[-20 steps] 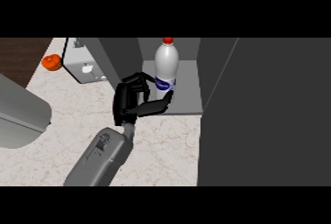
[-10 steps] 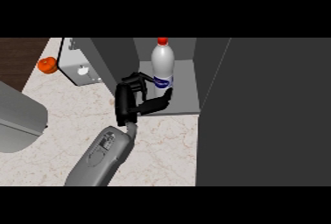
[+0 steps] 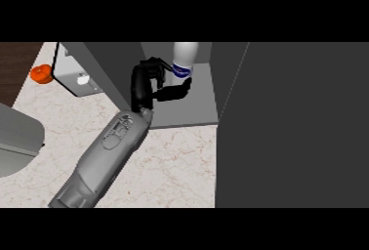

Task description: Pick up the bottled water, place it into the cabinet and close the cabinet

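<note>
While the robot hand [image 3: 153, 83] curls around it, bottled water [image 3: 184, 59] is held upright.

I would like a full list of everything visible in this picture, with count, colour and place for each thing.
bottled water: one, white with a blue label, held inside the cabinet at the top centre; its cap is cut off by the view's edge
cabinet: one, grey, open compartment at the top centre with a grey floor
cabinet door: one, dark grey panel, filling the right side
counter: one, pale marbled, lower centre and left
orange object: one, orange, upper left at the counter's edge
grey appliance: one, grey, left edge, partly cut off
forearm: one, grey, coming in from the lower left
hand: one, black, fingers curled round the bottle's lower part
</note>
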### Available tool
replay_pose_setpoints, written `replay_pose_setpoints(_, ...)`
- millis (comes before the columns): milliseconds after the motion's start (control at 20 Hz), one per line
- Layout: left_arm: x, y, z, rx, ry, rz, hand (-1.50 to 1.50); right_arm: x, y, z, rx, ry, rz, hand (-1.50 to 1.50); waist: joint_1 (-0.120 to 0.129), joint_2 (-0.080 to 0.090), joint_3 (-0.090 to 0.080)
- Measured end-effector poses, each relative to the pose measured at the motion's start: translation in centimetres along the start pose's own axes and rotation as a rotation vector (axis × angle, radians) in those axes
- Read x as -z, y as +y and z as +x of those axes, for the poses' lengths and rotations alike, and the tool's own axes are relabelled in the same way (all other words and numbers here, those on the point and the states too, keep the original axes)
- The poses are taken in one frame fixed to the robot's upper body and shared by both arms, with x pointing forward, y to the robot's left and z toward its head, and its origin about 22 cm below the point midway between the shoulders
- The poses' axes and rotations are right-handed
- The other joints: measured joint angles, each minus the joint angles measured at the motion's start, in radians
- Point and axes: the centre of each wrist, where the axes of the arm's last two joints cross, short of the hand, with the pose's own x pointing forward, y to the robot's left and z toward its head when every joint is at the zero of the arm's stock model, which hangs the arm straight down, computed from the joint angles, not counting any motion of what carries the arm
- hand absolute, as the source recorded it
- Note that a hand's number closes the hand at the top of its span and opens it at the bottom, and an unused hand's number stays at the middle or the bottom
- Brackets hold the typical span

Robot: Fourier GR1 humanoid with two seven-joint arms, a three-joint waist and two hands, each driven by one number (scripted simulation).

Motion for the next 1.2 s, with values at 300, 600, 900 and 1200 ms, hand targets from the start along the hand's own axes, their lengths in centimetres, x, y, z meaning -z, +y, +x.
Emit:
replay_pose_setpoints(300, 2.9, 0.2, -1.3, 0.155, -0.026, 0.013, 1.5, -0.4, -0.2, -0.2, 0.001, -0.005, -0.005, -1.5, -0.007, 0.01, -0.002)
replay_pose_setpoints(600, 3.1, -0.6, -2.1, 0.198, -0.031, 0.022, -1.5, 0.0, 0.0, -0.5, 0.003, -0.011, -0.003, -1.5, 0.002, -0.006, 0.005)
replay_pose_setpoints(900, 3.4, -0.7, -2.6, 0.199, 0.009, 0.035, -1.5, -0.6, 0.0, -0.1, 0.002, -0.011, 0.0, -1.5, 0.002, -0.016, 0.01)
replay_pose_setpoints(1200, 3.5, -0.8, -2.7, 0.182, -0.005, 0.043, -1.5, -0.9, -0.1, 0.1, -0.007, -0.011, 0.005, -1.5, 0.004, -0.019, 0.012)
